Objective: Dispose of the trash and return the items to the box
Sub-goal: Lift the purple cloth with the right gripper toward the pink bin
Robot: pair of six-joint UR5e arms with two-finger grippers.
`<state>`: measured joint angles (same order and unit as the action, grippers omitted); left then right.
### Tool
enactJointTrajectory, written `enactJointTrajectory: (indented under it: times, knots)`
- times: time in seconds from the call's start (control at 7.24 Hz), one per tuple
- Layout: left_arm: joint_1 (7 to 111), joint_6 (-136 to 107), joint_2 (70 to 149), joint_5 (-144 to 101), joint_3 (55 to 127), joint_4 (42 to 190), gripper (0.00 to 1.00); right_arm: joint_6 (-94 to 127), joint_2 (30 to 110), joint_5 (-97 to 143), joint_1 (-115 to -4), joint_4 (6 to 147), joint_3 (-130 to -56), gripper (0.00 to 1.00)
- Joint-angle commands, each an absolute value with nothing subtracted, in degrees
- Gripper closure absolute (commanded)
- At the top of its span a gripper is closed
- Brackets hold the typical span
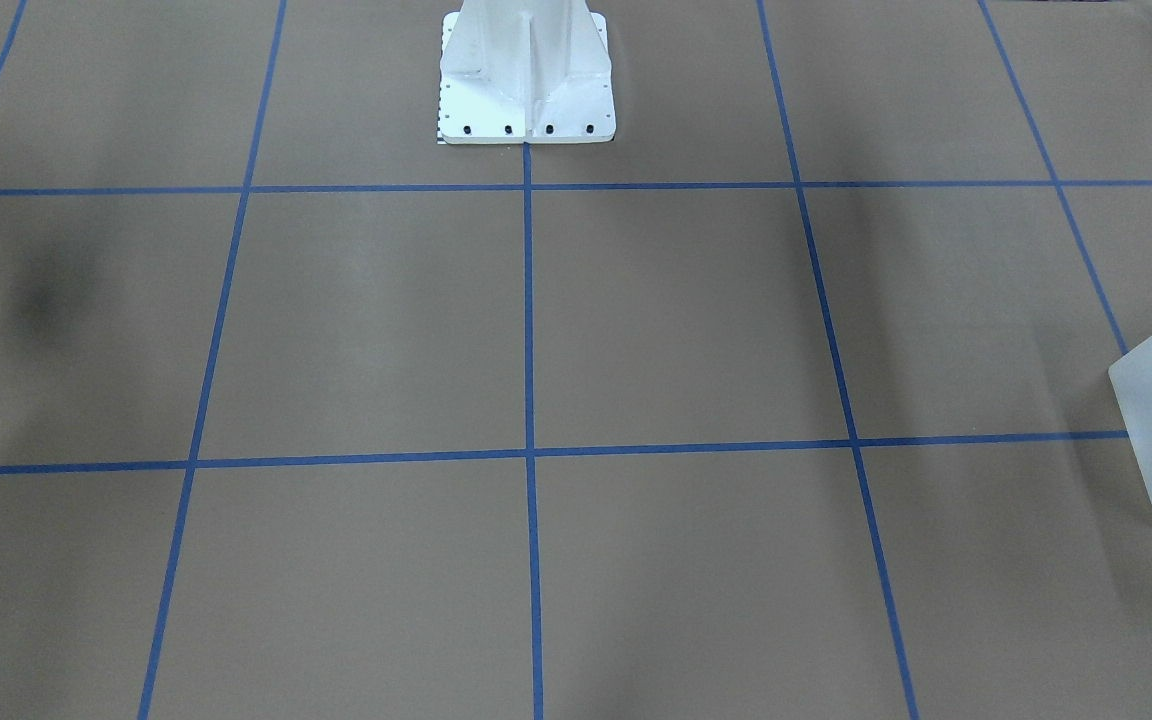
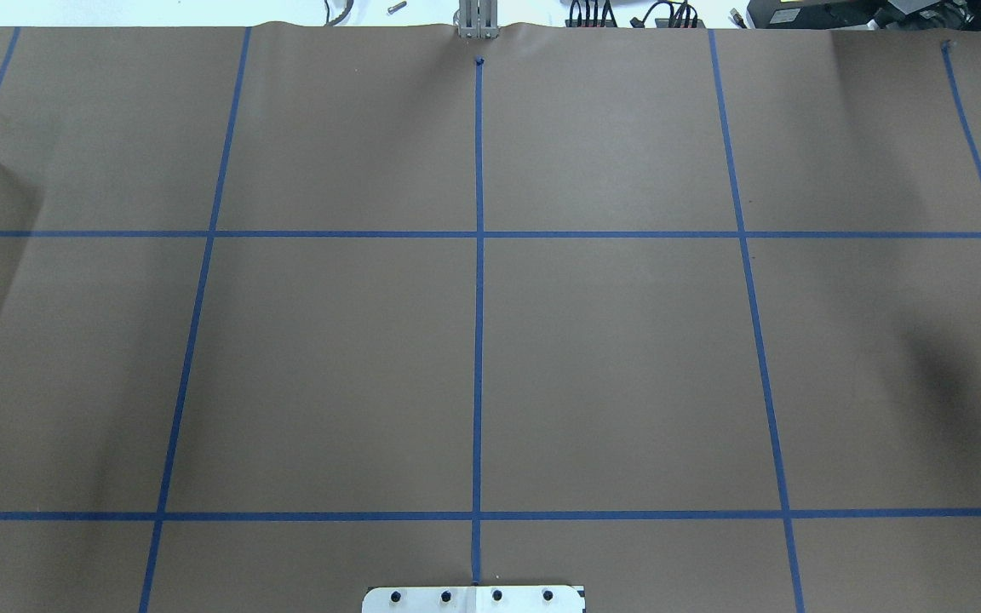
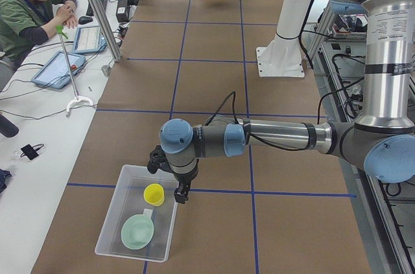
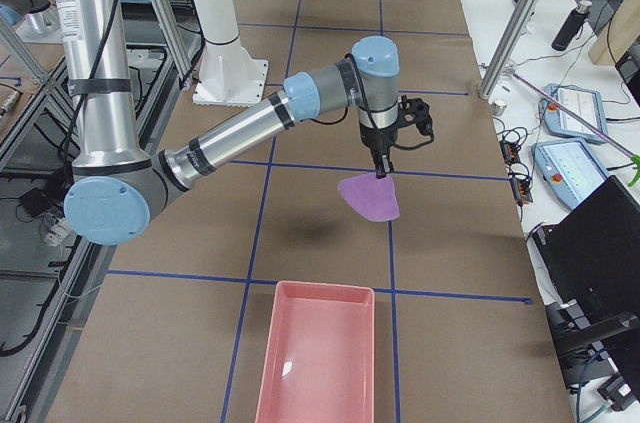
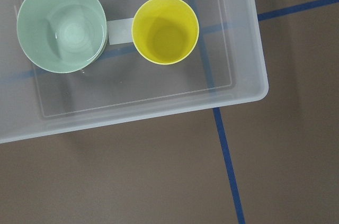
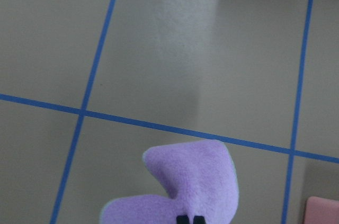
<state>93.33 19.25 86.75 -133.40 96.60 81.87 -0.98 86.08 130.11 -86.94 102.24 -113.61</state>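
The cup [image 5: 165,30] and a bowl [image 5: 61,26] share the box [image 5: 249,83] at the worktop's [image 2: 610,375] left end; a cloth [image 4: 370,198] hangs over its right.

We find the box [image 5: 249,83] open-topped, the yellow cup [image 5: 165,30] and green cup [image 5: 61,26] side by side inside, bare floor beside them. The purple cloth [image 4: 370,198] dangles under the right gripper [image 4: 384,171], short of the open pink bin [image 4: 318,353].

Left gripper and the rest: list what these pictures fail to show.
Left side view: left gripper small, seen nowhere else.
Front and overhead views: box cut by the frame edge.
Right wrist view: cloth cut off at the bottom edge.
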Motion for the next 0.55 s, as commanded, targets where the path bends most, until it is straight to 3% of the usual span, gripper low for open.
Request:
enactJointTrajectory:
  times: [0.0,0.14,0.41]
  knots:
    - [93.3,19.2,86.7,-133.4,96.7,81.9,0.01,-20.5,86.9,132.6,-99.9,102.2,-102.4,1.00]
    - [93.3,19.2,86.7,-133.4,96.7,81.9,0.01,-23.9,87.4,132.1,-101.8,101.6,-97.3,1.00]
    - [93.3,19.2,86.7,-133.5,96.9,82.0,0.01,-23.8,94.0,128.7,-102.0,97.2,-95.5,1.00]
